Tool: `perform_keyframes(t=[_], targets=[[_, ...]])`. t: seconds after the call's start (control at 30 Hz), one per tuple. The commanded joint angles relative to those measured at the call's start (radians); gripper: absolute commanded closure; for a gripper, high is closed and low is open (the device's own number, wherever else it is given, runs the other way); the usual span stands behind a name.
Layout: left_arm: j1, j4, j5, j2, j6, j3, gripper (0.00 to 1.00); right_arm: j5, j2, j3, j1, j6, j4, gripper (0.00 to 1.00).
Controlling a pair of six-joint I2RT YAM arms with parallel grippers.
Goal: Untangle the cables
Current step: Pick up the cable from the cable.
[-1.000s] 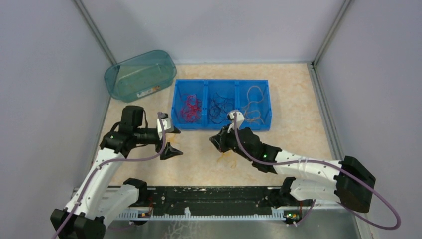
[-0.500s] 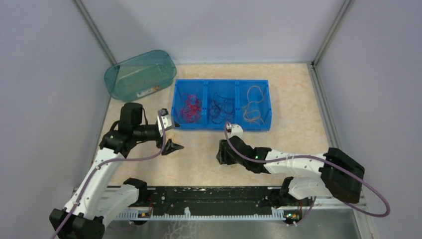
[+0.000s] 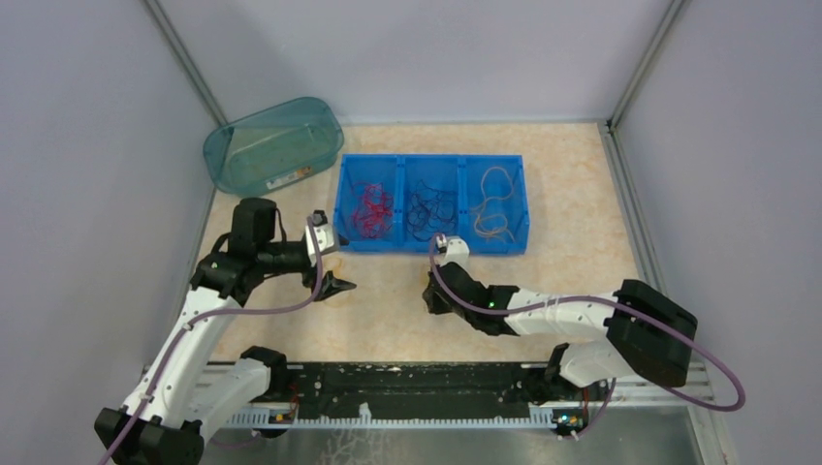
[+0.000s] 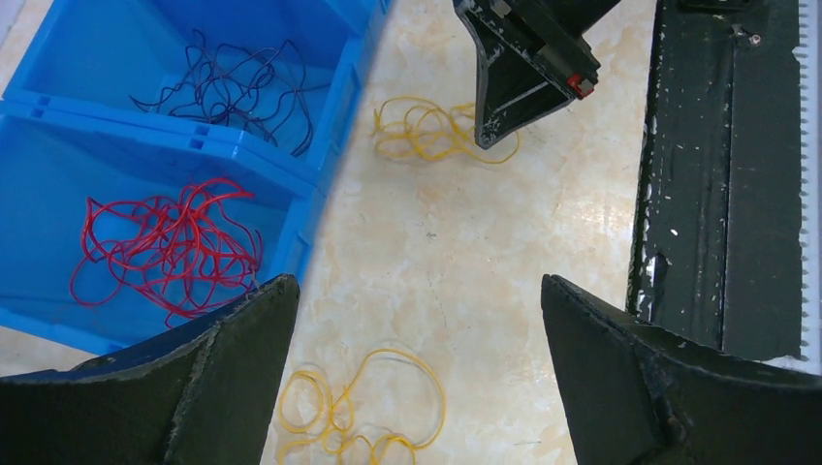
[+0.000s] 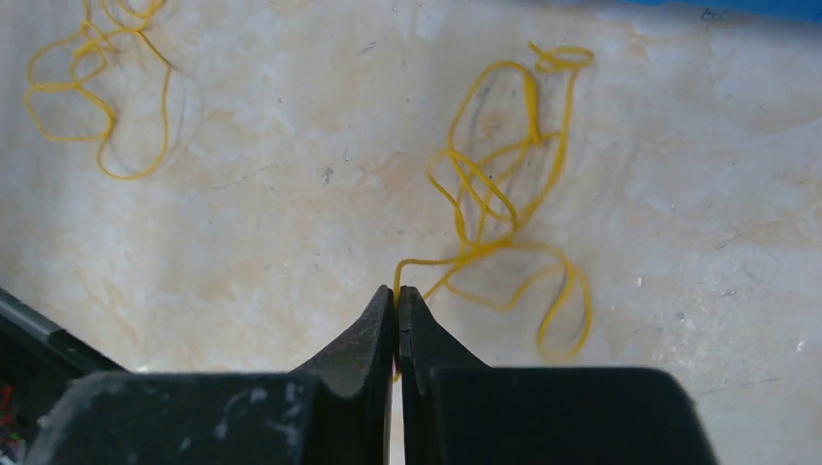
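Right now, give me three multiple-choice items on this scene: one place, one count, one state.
1. Where do the thin red curly wires lie?
A) left compartment, in the top view, of the blue plastic three-compartment bin
B) its middle compartment
C) its right compartment

2. How many loose yellow wire bundles lie on the beige tabletop?
A) one
B) two
C) four

3. The right end effector is:
A) wide open
B) shut on a yellow wire bundle
C) out of view

Answers: 1 A, red shows only there. 2 B, the left wrist view shows two. 3 B, its fingers meet with a yellow strand between.
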Motion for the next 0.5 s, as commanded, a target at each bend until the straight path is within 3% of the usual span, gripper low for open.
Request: perform_keyframes(t=[0.0, 0.23, 0.47], targets=[[-0.004, -0.033, 0.011, -0.010, 0.041, 0.025, 0.00, 0.001, -0.096, 0.010, 0.013, -0.045, 0.141, 1.00], [-0.004, -0.036, 0.056, -0.017, 0.058, 0.021, 0.00, -0.350, -0.280, -0.002, 0.013, -0.263, 0.323, 1.00], [-0.006, 0.001, 0.145, -0.007, 0.012, 0.076, 0.00, -0.647, -0.251, 0.130, 0.012, -0.388, 0.244, 1.00]])
